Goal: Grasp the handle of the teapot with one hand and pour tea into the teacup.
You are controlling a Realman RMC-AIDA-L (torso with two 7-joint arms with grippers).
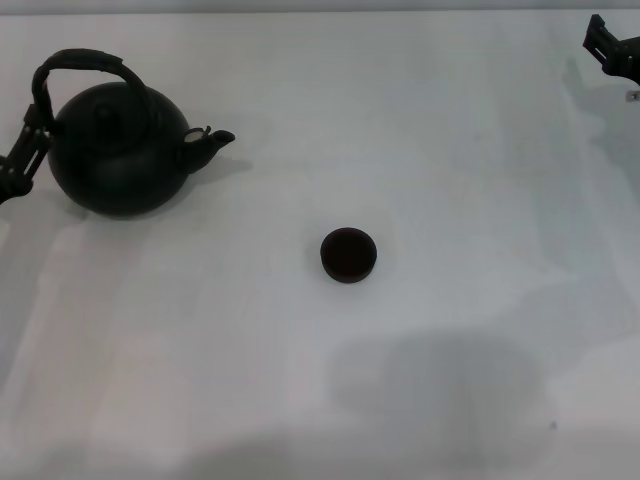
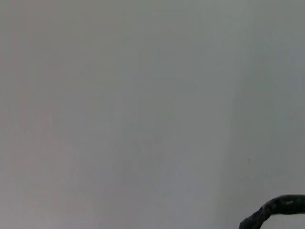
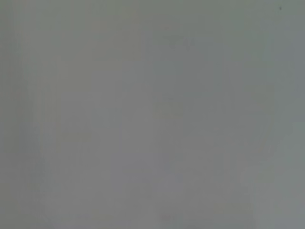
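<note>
The teapot (image 1: 120,155), round and matte black, stands upright near the far left corner of the tabletop (image 1: 450,150), its stubby spout aimed right. The handle (image 1: 80,65) arches over its lid. The teacup (image 1: 348,254), small, dark and low, sits upright mid-tabletop, well apart.

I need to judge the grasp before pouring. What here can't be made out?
- Left tool: head view, cut by the edge beside the teapot; contact with the handle unclear.
- Right tool: cut by the corner.
- Teacup contents: too dark.
- Right wrist view: blank surface only.
</note>
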